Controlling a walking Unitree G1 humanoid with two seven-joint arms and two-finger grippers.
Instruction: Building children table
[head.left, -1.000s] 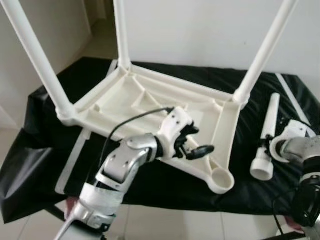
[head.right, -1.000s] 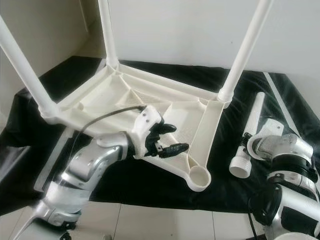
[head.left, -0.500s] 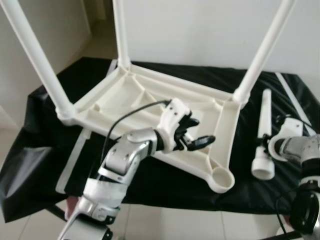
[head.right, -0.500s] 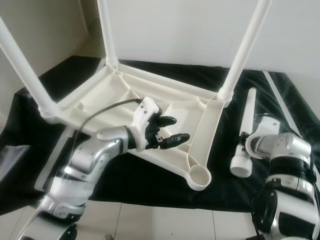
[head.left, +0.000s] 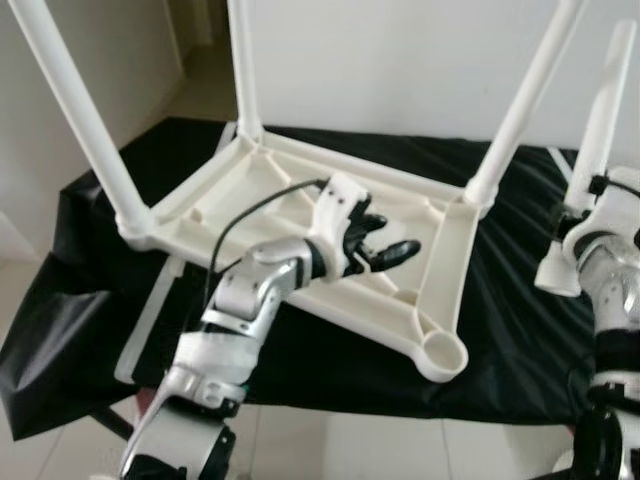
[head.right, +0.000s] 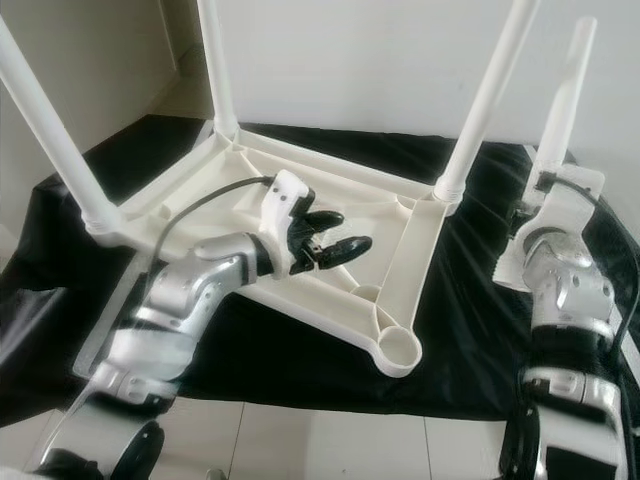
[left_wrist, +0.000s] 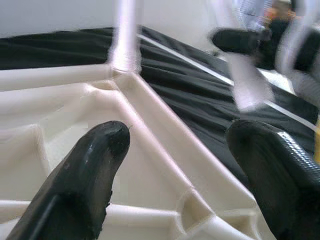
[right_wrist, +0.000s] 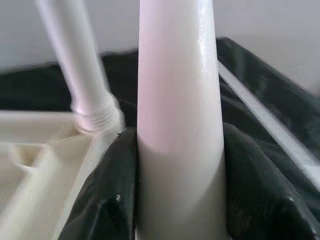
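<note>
Since a second ago the loose fourth leg (head.right: 556, 130) has come up off the black cloth (head.right: 460, 340), where it lay flat beside the tabletop, and now stands nearly upright in the air on the robot's right, thick threaded end down. The right gripper (right_wrist: 175, 200) is closed on it low down, a black finger on each side of the white shaft; held this way, the threaded end is probably being made ready to drop into a socket.

The white tabletop (head.left: 300, 200) lies upside down on the cloth, ribbed underside up, so its corner sockets face upward. Three legs already stand in it: the far left leg (head.left: 243, 65), the near left leg (head.left: 75, 110) and the far right leg (head.left: 520, 100). The near right corner socket (head.left: 443, 352) is an empty ring, well apart from the raised leg, and looks to be where that leg belongs.

The left gripper (head.left: 375, 240) has crept further in over the tabletop than before. It hovers just above the middle ribs with its fingers (left_wrist: 90, 165) spread wide and holding nothing, likely placed there to steady the tabletop while the leg goes in; whether it touches the plastic I cannot tell. The left arm is bent at the elbow and reaches forward and inward, its cable looping over the wrist. The right arm is folded tight, forearm raised, wrist turned so the leg points up toward the wall
</note>
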